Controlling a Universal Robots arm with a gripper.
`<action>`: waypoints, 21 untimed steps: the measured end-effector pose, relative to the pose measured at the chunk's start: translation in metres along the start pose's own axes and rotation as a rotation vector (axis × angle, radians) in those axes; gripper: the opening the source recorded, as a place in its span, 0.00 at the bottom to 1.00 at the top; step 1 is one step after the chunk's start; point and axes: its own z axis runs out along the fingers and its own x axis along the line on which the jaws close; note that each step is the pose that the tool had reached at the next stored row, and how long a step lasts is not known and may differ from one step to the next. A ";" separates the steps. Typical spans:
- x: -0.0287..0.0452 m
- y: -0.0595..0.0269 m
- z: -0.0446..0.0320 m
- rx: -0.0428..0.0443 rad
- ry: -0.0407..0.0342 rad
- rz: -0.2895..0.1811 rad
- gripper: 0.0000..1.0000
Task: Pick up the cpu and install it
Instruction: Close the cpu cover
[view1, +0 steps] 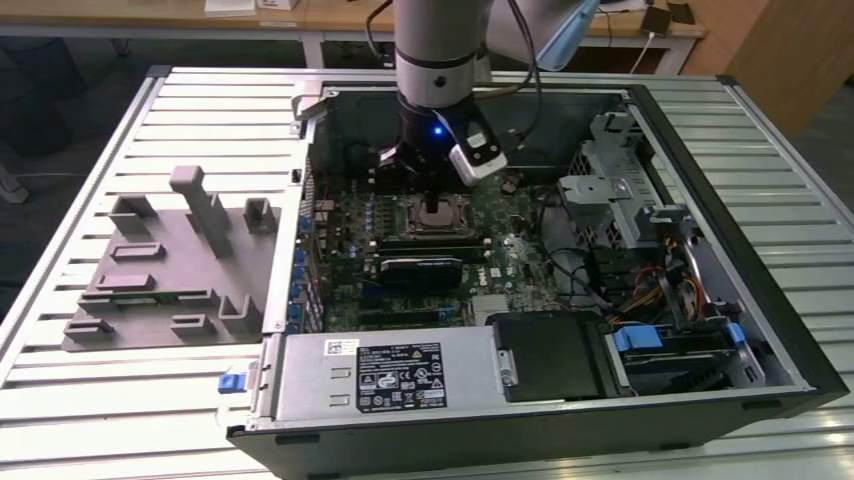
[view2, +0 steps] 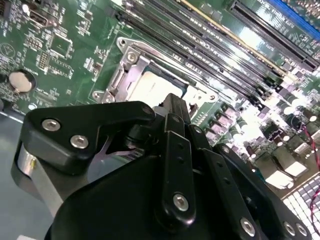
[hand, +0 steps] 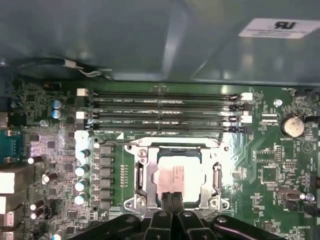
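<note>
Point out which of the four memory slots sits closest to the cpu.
The slot running right alongside the socket frame around the cpu; the other three lie beyond it.

Exterior view looks down into open computer case (view1: 561, 425), both wrist views close above its socket (hand: 141, 175), shared by all.

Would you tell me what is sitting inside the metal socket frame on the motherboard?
The cpu lies inside the socket frame, silvery top showing. The pincer covers one edge of it; anything beneath the cpu is hidden.
</note>
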 end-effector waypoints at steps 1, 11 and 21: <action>-0.0018 0.0000 0.0001 0.0008 0.0000 0.002 0.11; -0.0133 0.0001 0.0006 0.0076 -0.0001 0.006 0.11; -0.0141 0.0004 -0.0178 0.0077 0.0000 0.006 0.11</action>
